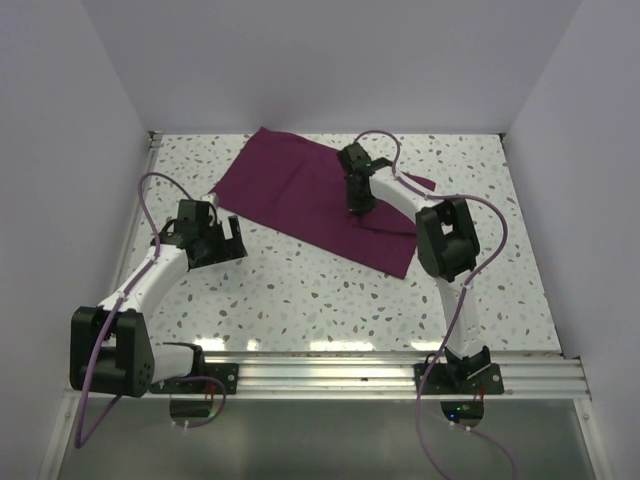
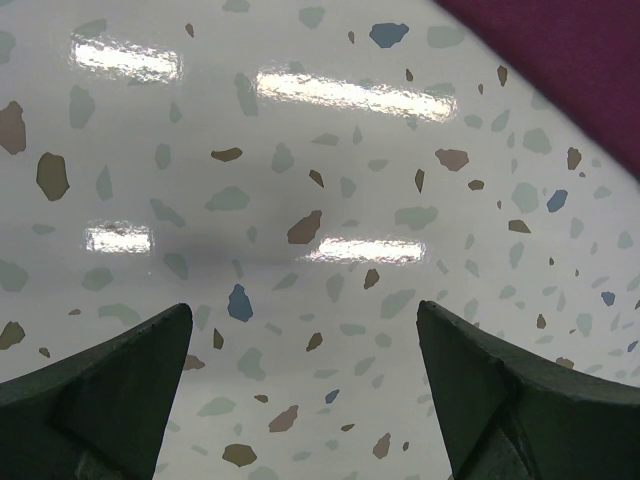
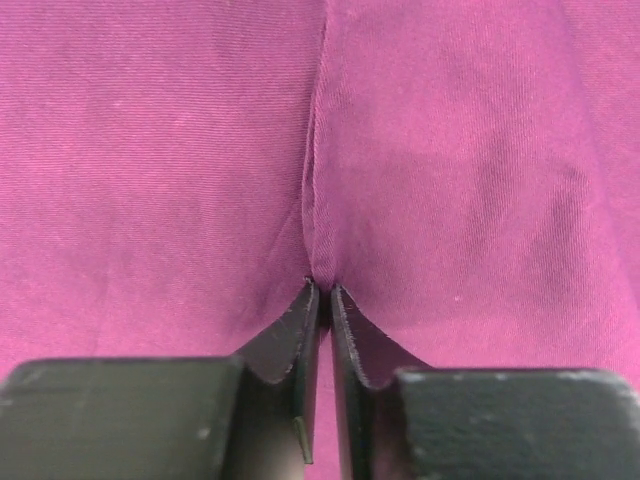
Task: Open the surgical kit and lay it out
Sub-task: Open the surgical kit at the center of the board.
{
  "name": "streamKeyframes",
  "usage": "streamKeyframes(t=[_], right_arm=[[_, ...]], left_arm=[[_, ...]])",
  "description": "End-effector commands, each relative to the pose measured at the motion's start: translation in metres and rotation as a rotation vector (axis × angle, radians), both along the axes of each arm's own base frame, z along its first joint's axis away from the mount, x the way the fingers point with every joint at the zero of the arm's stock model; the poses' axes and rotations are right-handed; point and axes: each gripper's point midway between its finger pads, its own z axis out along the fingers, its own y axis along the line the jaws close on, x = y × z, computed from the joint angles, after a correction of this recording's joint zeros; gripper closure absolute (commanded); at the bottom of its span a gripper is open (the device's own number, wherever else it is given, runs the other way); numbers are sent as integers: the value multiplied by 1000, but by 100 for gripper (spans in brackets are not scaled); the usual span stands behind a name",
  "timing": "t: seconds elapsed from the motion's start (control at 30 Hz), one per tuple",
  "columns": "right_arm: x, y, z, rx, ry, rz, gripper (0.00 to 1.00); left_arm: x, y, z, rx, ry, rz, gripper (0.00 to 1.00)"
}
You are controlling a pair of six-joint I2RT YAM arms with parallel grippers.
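Note:
The surgical kit shows as a dark purple cloth wrap (image 1: 290, 185) lying flat at the back middle of the speckled table (image 1: 300, 290). My right gripper (image 1: 361, 208) points down onto the cloth's right part. In the right wrist view its jaws (image 3: 322, 288) are shut on a thin raised fold of the cloth (image 3: 450, 150), which runs away from the fingertips. My left gripper (image 1: 233, 237) stands open just off the cloth's near left edge. In the left wrist view its fingers (image 2: 303, 310) are wide apart over bare table, with a cloth corner (image 2: 575, 55) at the upper right.
White walls close in the table at the back and on both sides. A metal rail (image 1: 340, 372) with both arm bases runs along the near edge. Purple cables (image 1: 480, 215) loop from each arm.

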Motion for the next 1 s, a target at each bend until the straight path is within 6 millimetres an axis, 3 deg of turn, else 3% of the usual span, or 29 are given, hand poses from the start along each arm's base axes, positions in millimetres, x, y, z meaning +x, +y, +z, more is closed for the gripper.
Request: streamKeyframes(t=[0.0, 0.27, 0.37, 0.6, 0.73, 0.87, 0.97], right_arm=[[9, -5, 30, -11, -62, -17, 89], [22, -28, 93, -77, -202, -66, 99], [29, -47, 105, -143, -243, -102, 100], [49, -110, 100, -223, -249, -237, 100], [64, -144, 85, -251, -228, -297, 98], [78, -181, 82, -287, -224, -379, 2], [73, -201, 87, -299, -211, -433, 2]], left_arm=[[5, -3, 3, -7, -26, -13, 2], [5, -3, 3, -6, -25, -13, 2], [4, -4, 2, -9, -23, -15, 2], [4, -5, 3, -14, -24, -19, 2], [4, -6, 4, -18, -26, -27, 2], [3, -7, 4, -21, -23, -34, 2], [3, -7, 4, -23, -19, -35, 2]])
